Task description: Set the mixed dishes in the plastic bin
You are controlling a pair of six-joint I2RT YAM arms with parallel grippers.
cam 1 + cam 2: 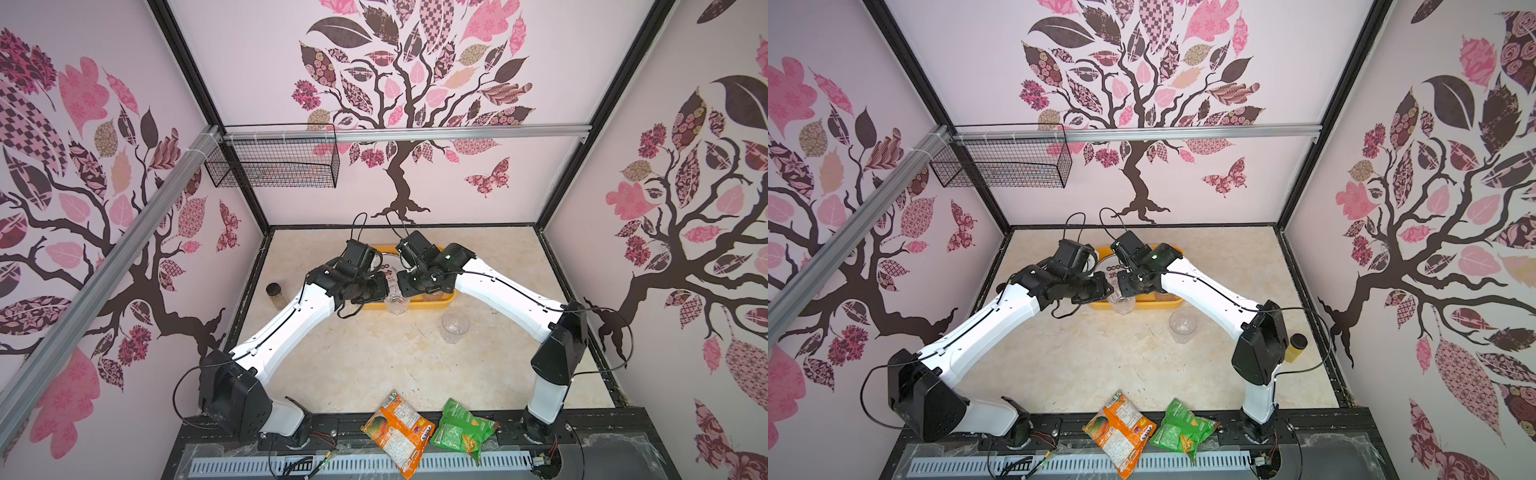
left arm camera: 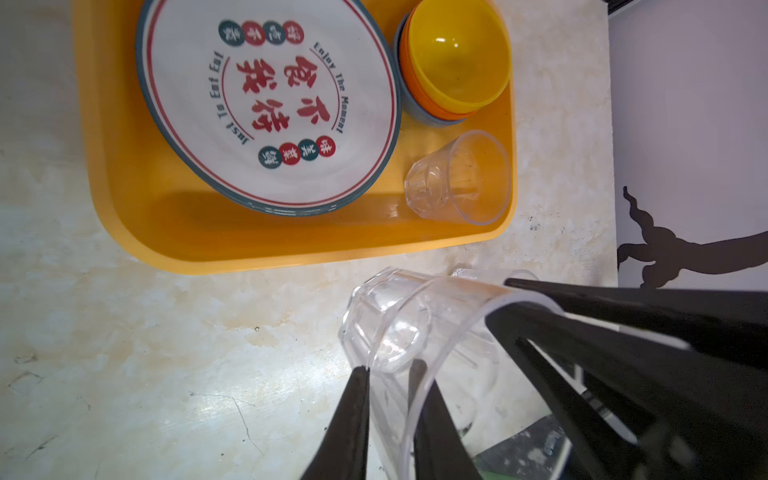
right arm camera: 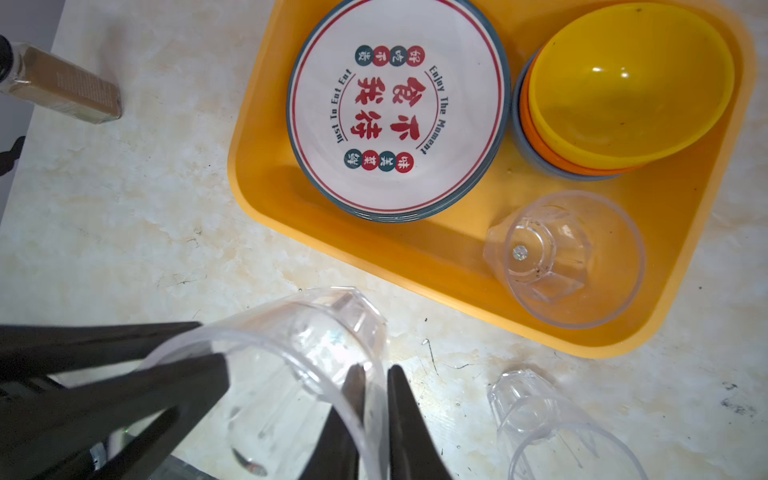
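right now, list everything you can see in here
plastic bin: 1, yellow-orange, far middle of the table
plates: stack, count unclear, white with red characters, in the bin
bowls: 3 nested, yellow on orange on blue, in the bin
clear cups: 3; one in the bin, one on the table near it, one held
jars: 2, dark lids; brown at left, yellow at right
snack bags: 2, orange and green, near edge
wire basket: 1, black, hung at back left
left gripper: astride the held cup's rim
right gripper: closing on the same rim

cup (image 3: 299,340) cropped, plastic bin (image 1: 432,304) half hidden
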